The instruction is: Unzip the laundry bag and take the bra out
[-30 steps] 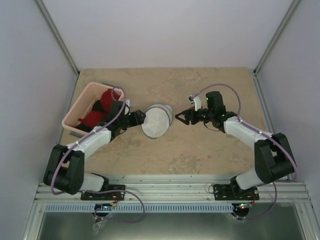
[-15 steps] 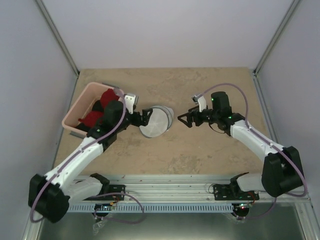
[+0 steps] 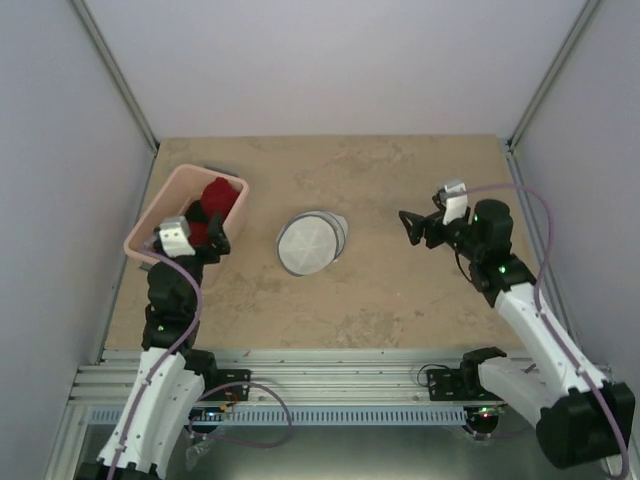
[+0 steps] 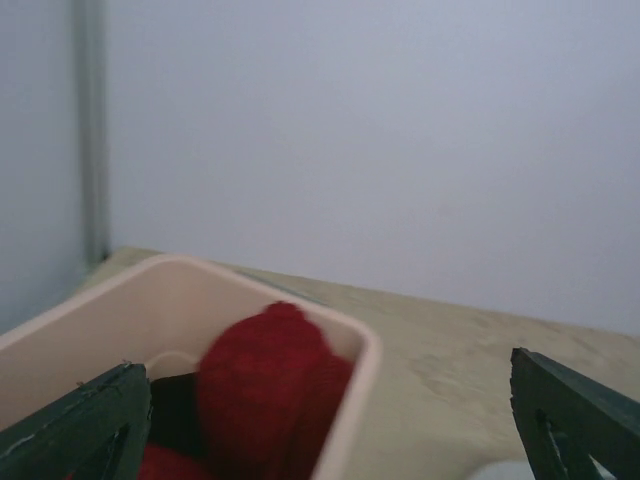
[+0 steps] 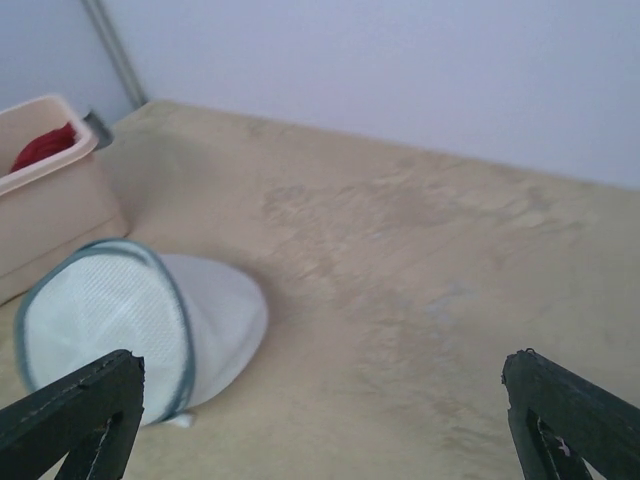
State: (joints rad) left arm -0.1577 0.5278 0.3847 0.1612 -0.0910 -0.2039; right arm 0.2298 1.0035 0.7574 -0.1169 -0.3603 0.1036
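At the upper left of the top view stands a pink bin [image 3: 152,210], and the red bra [image 3: 220,196] lies inside it, with something dark beside it. The bra is heaped against the far corner and stays below the rim.

The left gripper [image 3: 214,238] hangs above the near right side of the bin. In its wrist view both fingers sit at the edges of the frame, so it is spread wide and holds nothing.

In the middle of the table [image 3: 400,300] the laundry bag [image 3: 310,243] lies on its side, its round flat face turned up toward the camera. I cannot tell if its zipper is open.

To the right, well apart from the bag, the right gripper [image 3: 410,227] points toward it, also spread wide and empty.

I judge the removing step is done, since the bra is outside the bag. The next move calls only for bringing both arms to rest.
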